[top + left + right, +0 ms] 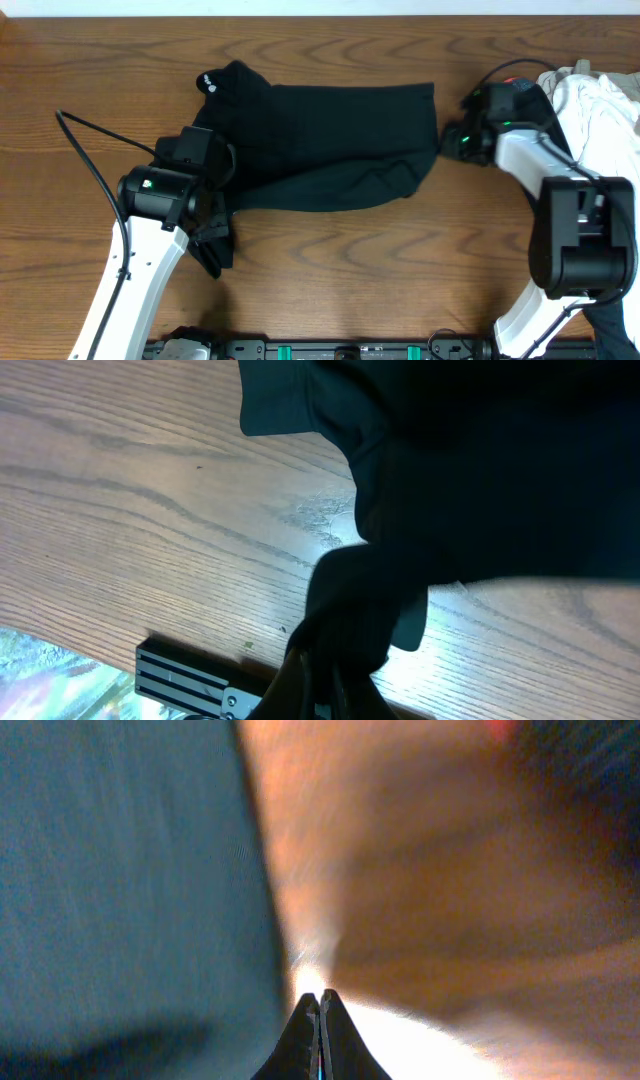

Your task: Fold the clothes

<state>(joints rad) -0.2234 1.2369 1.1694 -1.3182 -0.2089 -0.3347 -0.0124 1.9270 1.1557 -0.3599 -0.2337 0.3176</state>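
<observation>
1. Along the near edge of the wooden counter (350, 270), a black rail (330, 350) is running across the front.
2. Just beyond it, on the left, the left claw (330, 675) is clamping shut on a bunched corner of the black T-shirt (330, 140). The cloth is hanging down from its fingers.
3. Across the middle of the counter the T-shirt is lying partly folded over itself, with creases running through its near half. Its small white neck logo (207, 82) is showing at the far left corner.
4. At the shirt's right edge the right claw (320, 1015) is sitting pressed shut, its fingertips meeting with nothing showing between them. It is hovering over bare wood just beside the cloth.
5. At the far right, a heap of white garments (600, 100) is lying behind the right arm.
</observation>
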